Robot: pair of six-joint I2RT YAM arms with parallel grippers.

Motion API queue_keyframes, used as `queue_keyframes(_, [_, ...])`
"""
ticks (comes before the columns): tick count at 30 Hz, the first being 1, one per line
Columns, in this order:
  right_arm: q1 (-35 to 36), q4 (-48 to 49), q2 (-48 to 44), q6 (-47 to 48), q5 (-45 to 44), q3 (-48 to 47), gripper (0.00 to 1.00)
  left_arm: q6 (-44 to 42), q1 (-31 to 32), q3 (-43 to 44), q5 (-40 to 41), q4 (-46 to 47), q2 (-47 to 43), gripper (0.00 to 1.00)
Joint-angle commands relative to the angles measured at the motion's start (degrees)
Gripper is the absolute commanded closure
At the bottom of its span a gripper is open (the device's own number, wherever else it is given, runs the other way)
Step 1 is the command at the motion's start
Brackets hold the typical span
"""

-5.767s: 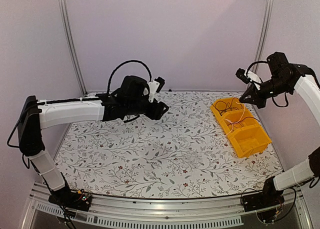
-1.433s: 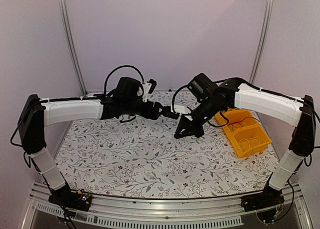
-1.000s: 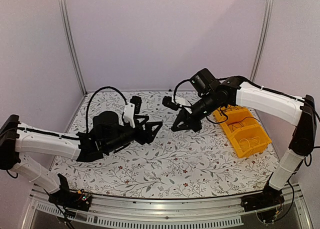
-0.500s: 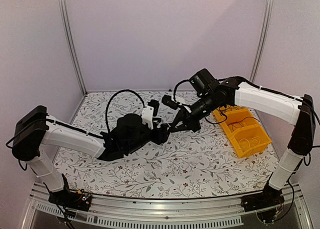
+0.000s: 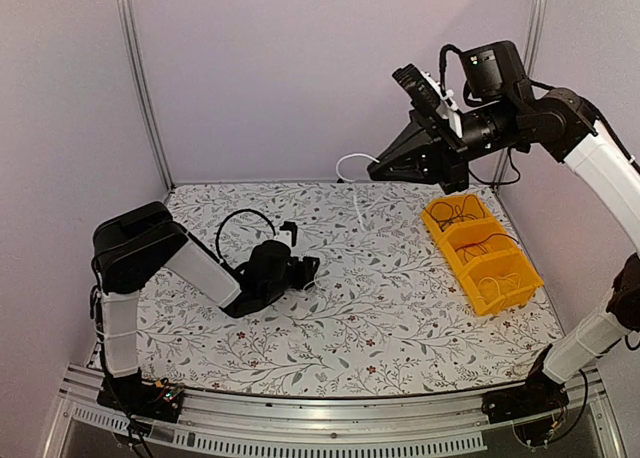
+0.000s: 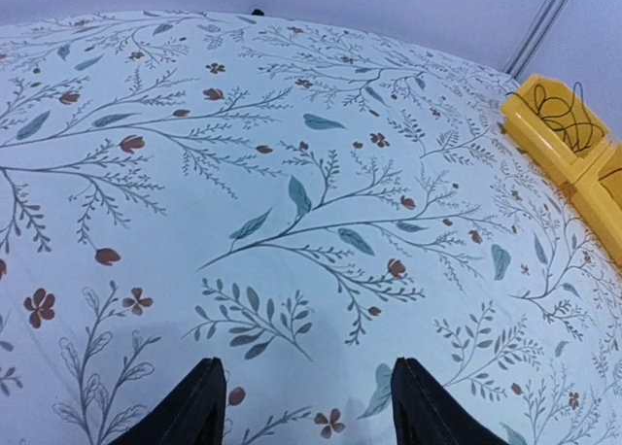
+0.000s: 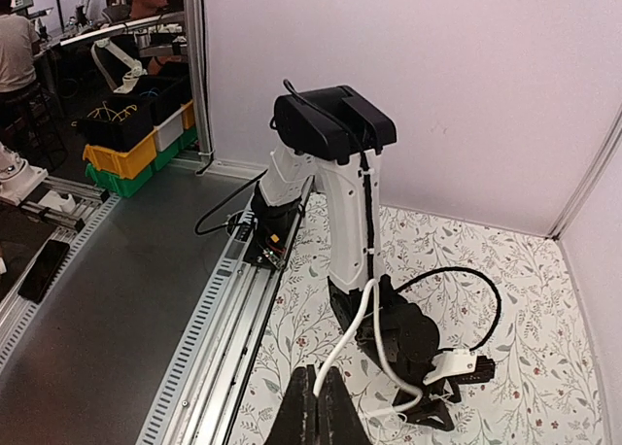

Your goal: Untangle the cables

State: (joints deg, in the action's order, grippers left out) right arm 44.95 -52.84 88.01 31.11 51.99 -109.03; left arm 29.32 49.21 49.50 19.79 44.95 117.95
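Now we see the right gripper (image 5: 374, 174) lifted higher, pinching the white cable (image 7: 347, 336); the left gripper (image 6: 306, 394), lowered, stands spread.

**Setting: robotics laboratory.** The work cell is a counter (image 5: 330, 328) under a floral-print cover, enclosed by plain lilac walls (image 5: 330, 68) and aluminium posts (image 5: 140, 88). Its near edge carries an aluminium rail with a slotted cable duct (image 7: 209, 358). In the right wrist view, the room beyond shows a person (image 7: 15, 51), stacked yellow and green bins (image 7: 121, 158) and another white robot arm (image 7: 115, 56).
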Motion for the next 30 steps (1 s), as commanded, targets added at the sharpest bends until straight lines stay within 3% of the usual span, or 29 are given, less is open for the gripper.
queue_keyframes(1, [-1.8, -1.6, -2.0, 1.5, -1.0, 0.8, 1.0, 2.5, -0.6, -2.8, -2.1, 2.2, -1.8, 0.41])
queue_keyframes(16, [-4.2, 5.3, -1.6, 1.0, -5.7, 12.2, 1.0, -6.1, -0.7, -10.1, 2.1, -8.6, -15.9, 0.39])
queue_keyframes(24, [-7.7, 1.3, -6.1, 2.5, -11.4, 5.7, 1.0, -8.0, -1.7, -10.3, 8.0, -16.9, -14.4, 0.43])
queue_keyframes(30, [-9.6, -2.4, -7.5, 4.0, -19.0, -8.0, 1.0, -5.8, -3.0, -7.9, 11.0, -24.5, -9.6, 0.47])
